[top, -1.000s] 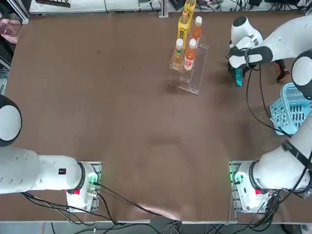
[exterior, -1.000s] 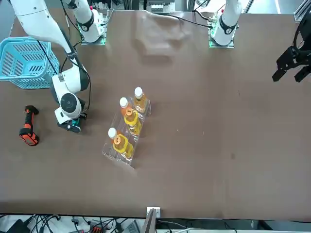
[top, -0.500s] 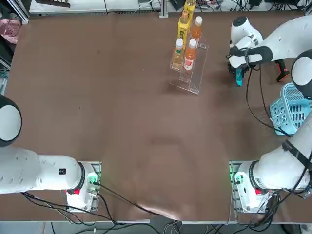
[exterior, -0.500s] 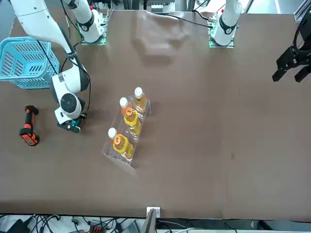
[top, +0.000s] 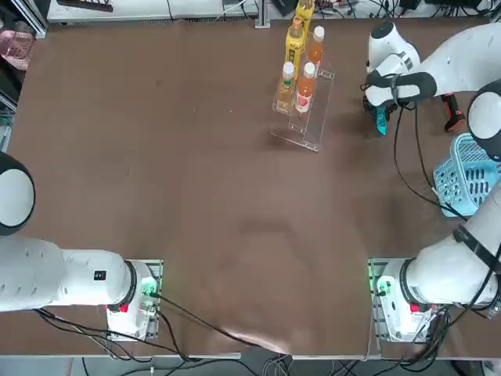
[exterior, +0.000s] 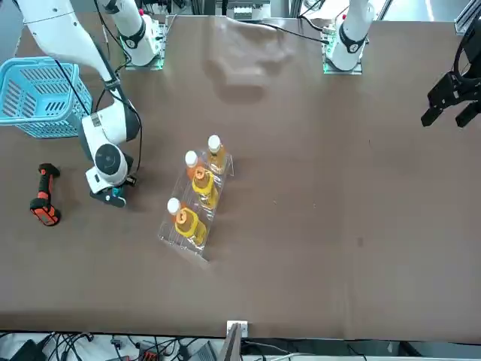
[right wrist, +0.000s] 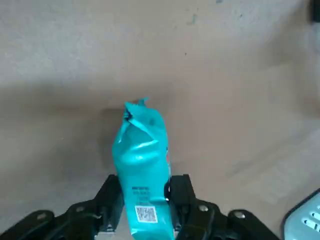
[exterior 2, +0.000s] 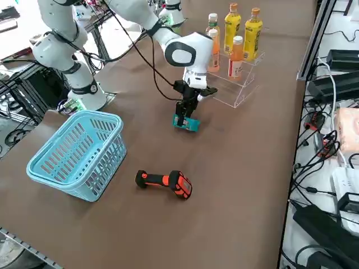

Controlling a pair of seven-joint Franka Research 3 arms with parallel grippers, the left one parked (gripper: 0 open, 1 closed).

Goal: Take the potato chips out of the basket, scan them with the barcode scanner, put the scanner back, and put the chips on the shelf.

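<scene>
My right gripper [right wrist: 145,189] is shut on the potato chips [right wrist: 142,146], a slim teal packet with a barcode label between the fingers [right wrist: 181,190]. In the right side view the gripper [exterior 2: 183,114] holds the packet [exterior 2: 186,123] low over the table, between the basket and the shelf; I cannot tell whether its lower end touches the table. The black and orange barcode scanner [exterior 2: 166,182] lies on the table beside the light blue basket [exterior 2: 79,152]. The clear shelf [top: 311,110] carries several drink bottles.
Bottles [exterior 2: 242,23] stand on the shelf's steps close to my wrist. The basket [top: 468,177] sits at the table's right edge, with the scanner [top: 453,114] just beyond it. Cables and equipment line the table's edge in the right side view.
The fingers have closed in on the teal packet. The wrist has shifted slightly toward the far side of the table with it.
</scene>
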